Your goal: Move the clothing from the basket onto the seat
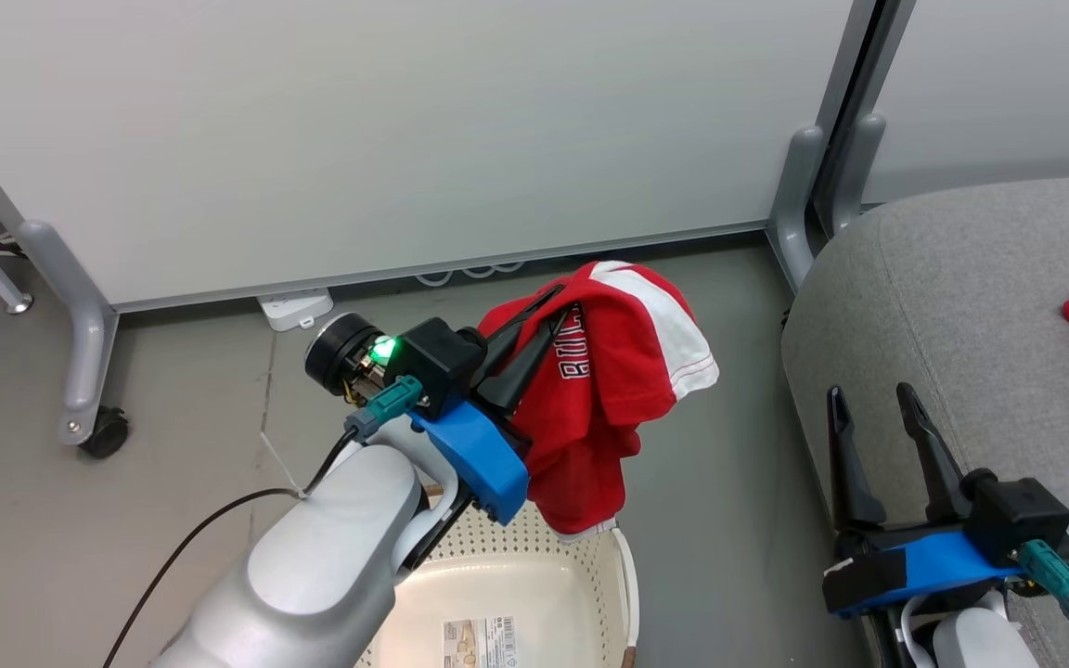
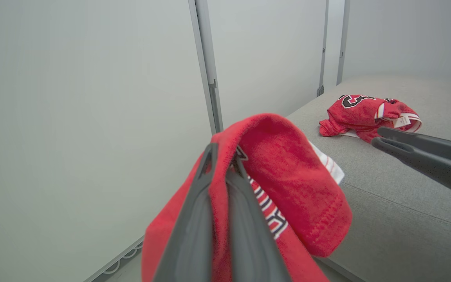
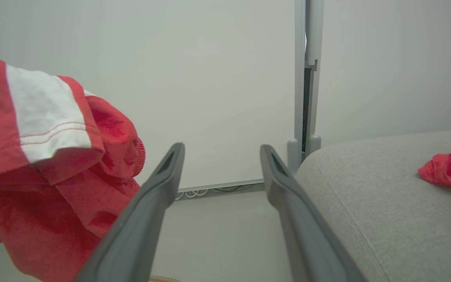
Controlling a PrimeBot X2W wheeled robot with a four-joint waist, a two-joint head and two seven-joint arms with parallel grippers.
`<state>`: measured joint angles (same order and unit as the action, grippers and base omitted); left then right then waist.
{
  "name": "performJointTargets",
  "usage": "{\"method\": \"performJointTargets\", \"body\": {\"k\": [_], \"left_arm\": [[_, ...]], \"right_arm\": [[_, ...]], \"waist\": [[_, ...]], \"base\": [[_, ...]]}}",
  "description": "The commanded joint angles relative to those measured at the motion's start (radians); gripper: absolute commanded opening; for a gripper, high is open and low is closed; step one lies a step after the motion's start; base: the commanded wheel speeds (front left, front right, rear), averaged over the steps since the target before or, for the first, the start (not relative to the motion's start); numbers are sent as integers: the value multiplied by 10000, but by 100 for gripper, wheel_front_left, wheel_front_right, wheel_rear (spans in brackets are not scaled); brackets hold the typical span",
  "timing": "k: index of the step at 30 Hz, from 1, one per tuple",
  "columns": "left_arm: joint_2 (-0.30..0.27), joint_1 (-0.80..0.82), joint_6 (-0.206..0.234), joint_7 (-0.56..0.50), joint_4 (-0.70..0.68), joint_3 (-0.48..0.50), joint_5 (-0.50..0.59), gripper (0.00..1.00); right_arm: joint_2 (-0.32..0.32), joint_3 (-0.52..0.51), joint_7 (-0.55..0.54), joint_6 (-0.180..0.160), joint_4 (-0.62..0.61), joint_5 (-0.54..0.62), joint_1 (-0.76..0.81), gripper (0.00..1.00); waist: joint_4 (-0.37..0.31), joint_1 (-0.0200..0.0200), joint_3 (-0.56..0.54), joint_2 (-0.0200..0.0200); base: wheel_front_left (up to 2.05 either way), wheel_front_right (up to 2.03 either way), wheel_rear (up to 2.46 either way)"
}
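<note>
The left end effector (image 1: pixel 560 311) is pinched tight on a red garment (image 1: pixel 609 399). The cloth hangs in loose folds from its fingers above the far end of the basket (image 1: pixel 625 566), with the lower hem close to the rim. The other garment (image 2: pixel 366 113) already lies crumpled on the seat (image 1: pixel 943 306), well off to the right. The right end effector (image 1: pixel 871 394) stands wide and holds nothing, fingers pointing forward beside the seat's near edge.

The step in hand looks like a handover to the right end effector. To do it well, raise the arm enough that the trailing hem clears the basket rim. Then close the right fingers on the hanging cloth before letting go with the left; opening too early would likely drop it. How much fabric the fingers have caught is hard to judge from these views, possibly only a fold, so a smooth, unhurried handover is the safer choice.
</note>
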<state>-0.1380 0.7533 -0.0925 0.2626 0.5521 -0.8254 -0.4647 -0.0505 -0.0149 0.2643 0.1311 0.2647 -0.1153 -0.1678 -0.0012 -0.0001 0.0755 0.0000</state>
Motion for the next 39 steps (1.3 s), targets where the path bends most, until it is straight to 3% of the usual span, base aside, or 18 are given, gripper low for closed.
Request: {"method": "performJointTargets", "body": {"k": [1,19,39], "left_arm": [[22,-81,-18,32,8,42,30,0],[62,58,-62,32,68,27,90,0],[375,504,-117,33,-6,-64,283,0]], "right_arm": [[5,43,1,-7,34,-41,205,100],[5,680,1,-7,36,86,511,100],[-3,4542,0,-7,943,-110,-1046,100]], "waist": [[82,1,-186,0],[271,1,-403,0],[635,1,105,0]], "base": [[0,0,0],[0,0,0],[0,0,0]]}}
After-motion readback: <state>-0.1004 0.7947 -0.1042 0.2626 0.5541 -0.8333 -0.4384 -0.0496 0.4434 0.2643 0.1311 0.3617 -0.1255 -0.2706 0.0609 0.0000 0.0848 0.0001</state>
